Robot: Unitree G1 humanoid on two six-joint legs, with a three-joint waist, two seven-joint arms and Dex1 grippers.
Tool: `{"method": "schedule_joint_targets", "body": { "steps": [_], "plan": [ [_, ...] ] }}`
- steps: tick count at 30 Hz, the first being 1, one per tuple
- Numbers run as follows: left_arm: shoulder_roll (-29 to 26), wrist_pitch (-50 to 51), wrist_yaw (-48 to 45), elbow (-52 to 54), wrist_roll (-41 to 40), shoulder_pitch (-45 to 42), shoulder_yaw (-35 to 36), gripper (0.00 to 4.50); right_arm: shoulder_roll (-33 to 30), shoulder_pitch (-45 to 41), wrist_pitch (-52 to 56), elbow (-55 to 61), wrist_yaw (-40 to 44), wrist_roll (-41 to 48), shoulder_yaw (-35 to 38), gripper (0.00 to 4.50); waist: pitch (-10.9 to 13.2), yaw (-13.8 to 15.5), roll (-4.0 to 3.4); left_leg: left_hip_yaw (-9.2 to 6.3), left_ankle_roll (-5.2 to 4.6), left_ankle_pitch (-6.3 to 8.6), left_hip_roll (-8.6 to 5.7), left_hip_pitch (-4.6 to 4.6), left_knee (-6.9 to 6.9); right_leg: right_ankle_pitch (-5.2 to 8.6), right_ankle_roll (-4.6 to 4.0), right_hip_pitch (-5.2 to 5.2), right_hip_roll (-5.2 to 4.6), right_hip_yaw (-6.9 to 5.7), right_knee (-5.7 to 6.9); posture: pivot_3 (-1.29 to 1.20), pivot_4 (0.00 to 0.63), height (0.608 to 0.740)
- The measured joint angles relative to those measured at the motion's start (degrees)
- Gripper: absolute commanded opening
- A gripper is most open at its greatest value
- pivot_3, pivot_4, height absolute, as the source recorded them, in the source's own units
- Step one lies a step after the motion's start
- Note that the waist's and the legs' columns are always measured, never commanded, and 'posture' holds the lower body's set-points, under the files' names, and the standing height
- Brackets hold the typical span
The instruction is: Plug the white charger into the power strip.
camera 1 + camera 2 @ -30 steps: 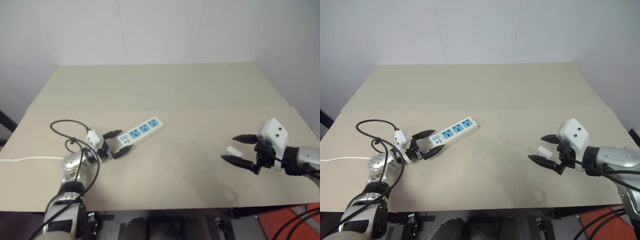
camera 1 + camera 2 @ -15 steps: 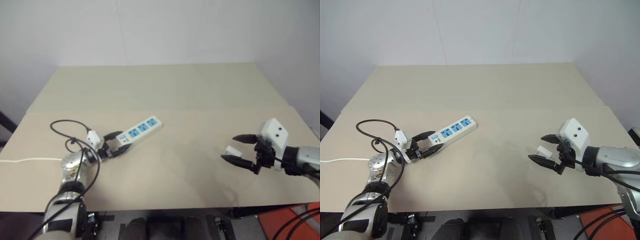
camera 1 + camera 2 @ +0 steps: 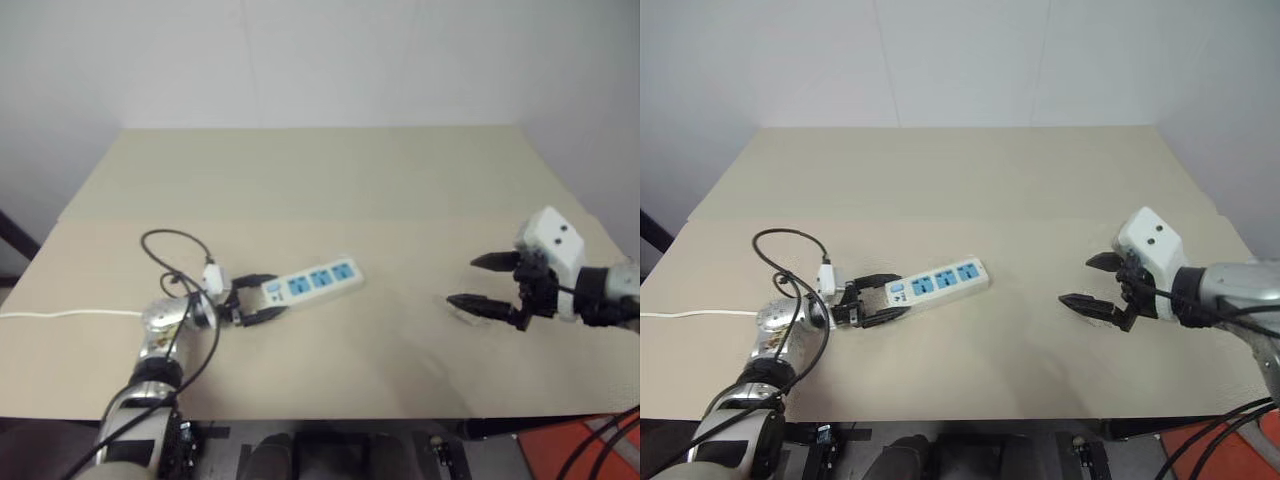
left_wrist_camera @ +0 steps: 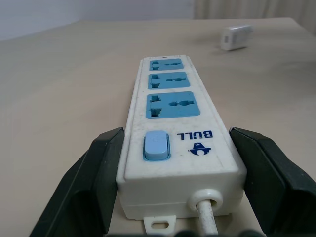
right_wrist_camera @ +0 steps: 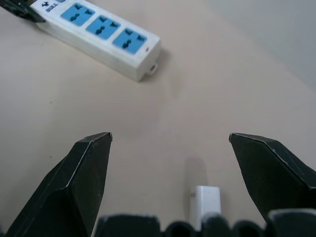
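The strip (image 3: 312, 281) lies flat on the beige counter (image 3: 330, 180), left of the middle, its long axis running slightly uphill toward the right, with three blue sockets facing up and the switch end toward the robot's left. The left pincer (image 3: 258, 303) straddles that switch end: one black finger (image 4: 96, 182) stands on each side of the white body, close against its flanks, though a thin gap shows beside the one on the logo side in the left wrist view, so I cannot tell whether it is truly clamping or only bracketing the strip. The pincer points level along the strip. A thin white cord (image 3: 60, 314) leaves the switch end between the fingers and trails off across the counter to the left edge, and a black cable (image 3: 175, 245) loops above the left wrist. The charger (image 5: 205, 205) lies on the counter well apart from the strip, over on the right side, a small white block resting flat; in the left wrist view it shows as a small white box (image 4: 235, 37) beyond the strip's far end. The right pincer (image 3: 483, 283) hangs well above the charger with its two fingers spread wide, tilted down toward the counter, holding nothing; the charger sits between and below the fingertips, not touched by either.
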State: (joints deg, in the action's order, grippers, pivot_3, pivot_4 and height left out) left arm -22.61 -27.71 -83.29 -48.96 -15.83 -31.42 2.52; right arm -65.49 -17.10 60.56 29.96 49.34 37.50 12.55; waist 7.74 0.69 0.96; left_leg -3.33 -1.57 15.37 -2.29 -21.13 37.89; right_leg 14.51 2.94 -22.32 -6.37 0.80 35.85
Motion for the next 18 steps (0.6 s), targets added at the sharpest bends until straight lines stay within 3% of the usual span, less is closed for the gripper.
{"method": "schedule_joint_targets", "body": {
  "steps": [5, 8, 18],
  "plan": [
    [0.58, -0.53, -1.76, 0.71, 0.11, -0.91, -2.15, 3.21, -5.69, -11.81, 13.40, 0.25, -1.73, 0.33, -12.10, 4.50, 0.00, -0.01, -0.01, 0.00, -0.02, 0.02, -0.01, -0.09, 0.00, 0.00, 0.00, -0.07, -0.05, -0.03, -0.09, 0.00, 0.150, 0.740],
    [0.86, -0.69, -3.32, 0.41, 0.03, -1.88, -2.79, 3.21, -5.86, -18.81, 17.08, -1.64, -1.86, -1.14, -20.30, 4.50, 0.00, -0.06, 0.00, 0.02, -0.02, 0.01, -0.03, -0.17, 0.00, 0.00, 0.00, -0.16, -0.06, -0.02, -0.09, 0.00, 0.150, 0.740],
    [1.08, -1.87, -6.42, -1.43, -0.03, -2.81, -3.83, 3.21, -3.30, -29.79, 12.23, -17.74, 4.33, -12.82, -40.26, 4.50, 0.00, -0.16, -0.01, 0.05, -0.02, 0.01, -0.10, -0.49, 0.09, 0.00, 0.00, -0.61, -0.06, -0.01, 0.10, 0.00, 0.150, 0.740]
  ]
}}
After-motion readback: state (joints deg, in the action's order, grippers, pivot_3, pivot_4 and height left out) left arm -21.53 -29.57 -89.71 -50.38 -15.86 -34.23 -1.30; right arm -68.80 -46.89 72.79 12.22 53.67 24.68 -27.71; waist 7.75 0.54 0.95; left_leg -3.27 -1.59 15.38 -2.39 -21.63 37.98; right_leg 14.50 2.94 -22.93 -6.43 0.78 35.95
